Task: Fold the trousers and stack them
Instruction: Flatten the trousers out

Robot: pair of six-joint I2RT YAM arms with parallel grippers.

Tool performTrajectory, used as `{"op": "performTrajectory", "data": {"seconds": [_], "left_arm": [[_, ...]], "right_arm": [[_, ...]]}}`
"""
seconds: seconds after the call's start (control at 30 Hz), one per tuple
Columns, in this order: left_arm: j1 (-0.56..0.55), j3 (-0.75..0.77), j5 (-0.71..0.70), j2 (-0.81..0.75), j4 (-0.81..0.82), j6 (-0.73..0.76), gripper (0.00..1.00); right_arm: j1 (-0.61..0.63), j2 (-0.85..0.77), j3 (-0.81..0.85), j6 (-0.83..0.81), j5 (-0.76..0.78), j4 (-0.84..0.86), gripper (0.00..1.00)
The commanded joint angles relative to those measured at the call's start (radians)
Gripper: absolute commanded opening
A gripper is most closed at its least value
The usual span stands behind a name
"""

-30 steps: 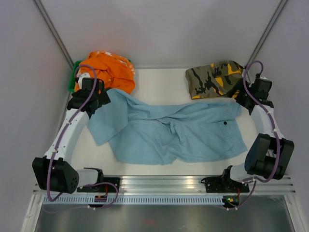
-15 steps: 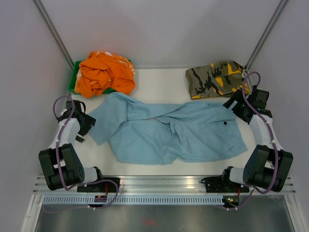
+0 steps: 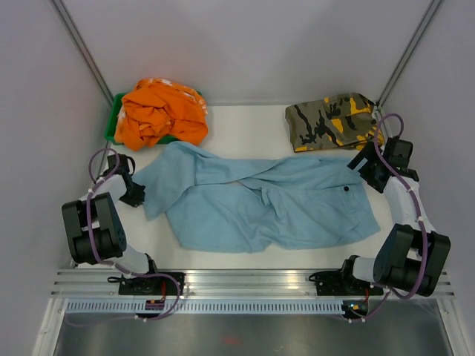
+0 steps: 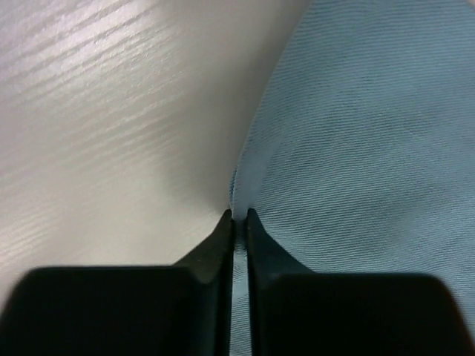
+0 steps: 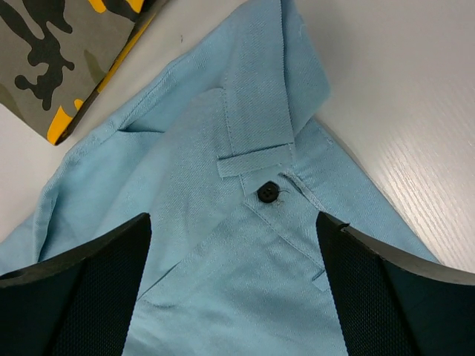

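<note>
Gripping stage before fold: left end effector clamped on trousers leg edge, left side; right end effector apart above waist button. Next, likely: lower, pinch waistband.

I am pressing the fingertips of my black two-finger left gripper together and holding my black right gripper wide apart.

Left gripper pulls back from the orange garment, drops to the left edge of the trousers, and its wide jaws snap onto the cloth.
</note>
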Motion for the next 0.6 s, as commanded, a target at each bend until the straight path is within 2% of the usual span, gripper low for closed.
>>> {"op": "performTrajectory", "data": {"seconds": [0.0, 0.07, 0.2, 0.27, 0.4, 0.5, 0.57], "left_arm": [[0.005, 0.022, -0.039, 0.013, 0.075, 0.053, 0.02], [0.007, 0.056, -0.069, 0.01, 0.072, 0.091, 0.02], [0.013, 0.183, -0.26, -0.032, -0.042, 0.165, 0.02], [0.013, 0.258, -0.325, -0.06, -0.04, 0.208, 0.02], [0.016, 0.369, -0.293, -0.129, 0.026, 0.326, 0.02], [0.016, 0.513, -0.235, -0.157, -0.075, 0.282, 0.02], [0.017, 0.623, -0.235, -0.152, -0.235, 0.209, 0.02]], "right_arm": [[-0.01, -0.045, 0.017, 0.039, 0.043, -0.012, 0.98], [-0.013, -0.057, 0.009, 0.048, 0.043, -0.016, 0.98], [-0.018, -0.077, -0.013, 0.047, 0.055, -0.028, 0.98], [-0.021, -0.082, -0.022, 0.045, 0.073, -0.03, 0.98], [-0.03, -0.068, -0.027, 0.035, 0.084, -0.042, 0.98], [-0.036, -0.065, -0.02, 0.019, 0.089, -0.053, 0.98], [-0.036, -0.074, -0.022, 0.018, 0.121, -0.053, 0.98]]}}
